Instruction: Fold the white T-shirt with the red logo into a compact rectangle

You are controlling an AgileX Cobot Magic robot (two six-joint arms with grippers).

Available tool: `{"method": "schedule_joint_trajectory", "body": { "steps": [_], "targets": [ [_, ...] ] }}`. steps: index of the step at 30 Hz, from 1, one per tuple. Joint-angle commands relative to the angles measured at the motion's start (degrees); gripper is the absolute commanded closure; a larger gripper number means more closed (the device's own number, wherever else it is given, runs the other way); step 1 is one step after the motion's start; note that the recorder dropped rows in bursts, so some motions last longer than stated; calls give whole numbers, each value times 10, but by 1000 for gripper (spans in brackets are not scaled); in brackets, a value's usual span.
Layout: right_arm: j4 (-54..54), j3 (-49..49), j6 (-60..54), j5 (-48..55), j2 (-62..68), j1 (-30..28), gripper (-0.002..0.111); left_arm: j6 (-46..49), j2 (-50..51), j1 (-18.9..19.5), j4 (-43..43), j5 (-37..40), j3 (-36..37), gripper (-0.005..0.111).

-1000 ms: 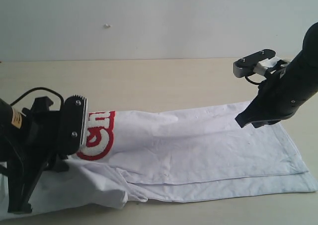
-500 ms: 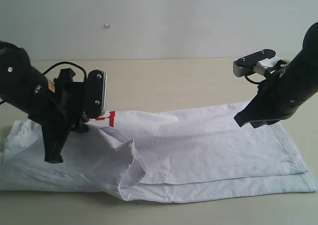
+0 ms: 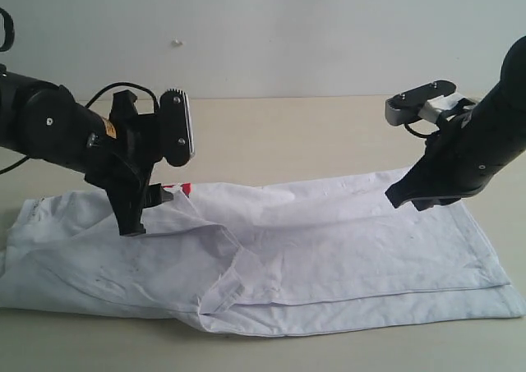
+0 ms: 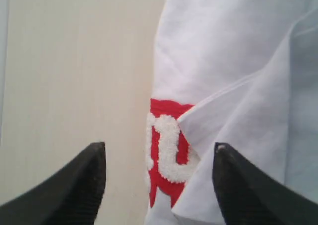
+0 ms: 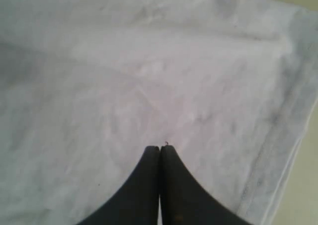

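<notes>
I see the white T-shirt [image 3: 329, 249] folded lengthwise on the table [image 3: 312, 134], a flap hiding most of the red logo [image 4: 169, 155]. The left gripper [image 4: 158, 148] hangs partly open and empty over the shirt's logo end. The right gripper [image 5: 160, 148], tips pressed together, sits over its hem end; I cannot tell if it pinches cloth.

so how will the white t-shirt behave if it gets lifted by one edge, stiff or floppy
Probably floppy: the white T-shirt lies in soft wrinkles, and its folded-over flap sags with a curled edge. It looks thin and light, so a pinched edge would likely drape and drag the rest. The fuzzy red logo may make that band stiffer.
</notes>
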Motion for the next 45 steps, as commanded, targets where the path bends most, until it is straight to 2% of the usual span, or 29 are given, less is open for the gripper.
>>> {"method": "schedule_joint_trajectory", "body": {
  "steps": [1, 6, 7, 8, 16, 23, 37, 45],
  "targets": [
    [2, 0, 0, -6, -6, -4, 108, -51, -7, 2, -3, 24, -3, 54],
    [2, 0, 0, -7, -6, -4, 108, -79, -13, 2, -3, 160, -3, 93],
    [2, 0, 0, -7, -6, -4, 108, -79, -13, 2, -7, 178, -3, 104],
    [2, 0, 0, -7, -6, -4, 108, -78, -11, 2, -13, 189, -3, 106],
    [2, 0, 0, -2, -6, -4, 108, -70, 10, 2, -56, 218, -3, 107],
    [13, 0, 0, -12, -6, -4, 108, -29, 56, 2, -144, 214, -3, 107],
    [13, 0, 0, -11, -6, -4, 108, -28, 74, 2, -131, 49, -3, 107],
    [13, 0, 0, -10, -6, -4, 108, -30, 80, 2, -128, -87, -3, 107]
  ]
}}
